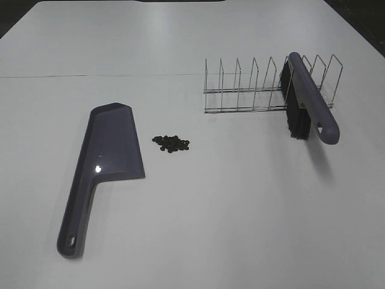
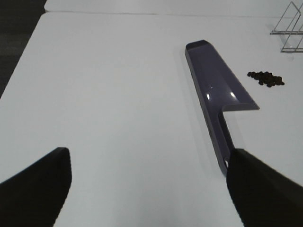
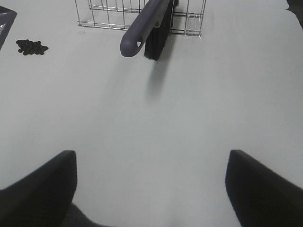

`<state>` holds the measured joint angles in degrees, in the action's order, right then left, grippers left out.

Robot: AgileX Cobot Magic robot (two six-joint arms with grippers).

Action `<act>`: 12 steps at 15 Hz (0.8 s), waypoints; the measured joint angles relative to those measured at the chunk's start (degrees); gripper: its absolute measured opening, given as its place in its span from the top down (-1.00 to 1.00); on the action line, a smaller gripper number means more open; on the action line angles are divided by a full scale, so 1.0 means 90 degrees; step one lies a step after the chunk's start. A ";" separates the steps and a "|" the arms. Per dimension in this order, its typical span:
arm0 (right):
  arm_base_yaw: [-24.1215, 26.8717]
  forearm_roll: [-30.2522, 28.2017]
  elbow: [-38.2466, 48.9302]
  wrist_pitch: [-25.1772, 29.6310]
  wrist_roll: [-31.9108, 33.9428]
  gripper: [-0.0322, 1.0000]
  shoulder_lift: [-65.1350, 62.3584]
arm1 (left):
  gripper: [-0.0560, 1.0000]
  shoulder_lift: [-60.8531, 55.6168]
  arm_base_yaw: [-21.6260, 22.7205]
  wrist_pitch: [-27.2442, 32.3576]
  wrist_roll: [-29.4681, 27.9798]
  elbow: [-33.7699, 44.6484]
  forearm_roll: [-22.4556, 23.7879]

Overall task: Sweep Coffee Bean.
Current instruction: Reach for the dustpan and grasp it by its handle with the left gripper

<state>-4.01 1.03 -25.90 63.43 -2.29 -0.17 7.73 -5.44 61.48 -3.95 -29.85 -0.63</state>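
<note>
Your left claw stands wide open and holds nothing. Its fingers hang above the bare table. The pan lies ahead of it, off toward its right finger. The handle end runs in behind that fingertip, but they do not touch. The beans sit in a small tight heap farther ahead and farther right, just beyond the pan's wide edge and apart from it.

Your right claw is also spread wide and empty, with only table under it. Well ahead of it the brush is propped in the wire rack, bristles down and handle end jutting back toward the claw. From this claw the beans lie ahead and far to the left, well apart from the brush.
</note>
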 joint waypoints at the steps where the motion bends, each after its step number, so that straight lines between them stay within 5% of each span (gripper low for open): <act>1: 0.0000 0.0000 0.0000 0.0000 0.0000 -0.52 0.0000 | -0.65 0.0267 0.0000 0.0000 0.0000 0.0000 0.0000; 12: 0.0000 0.0000 0.0000 0.0000 0.0000 -0.52 0.0000 | -0.65 0.2693 0.0000 -0.0013 -0.0312 0.0000 0.0013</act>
<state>-4.01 1.03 -25.90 63.43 -2.29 -0.17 31.97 -5.44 61.36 -6.76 -29.85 -0.52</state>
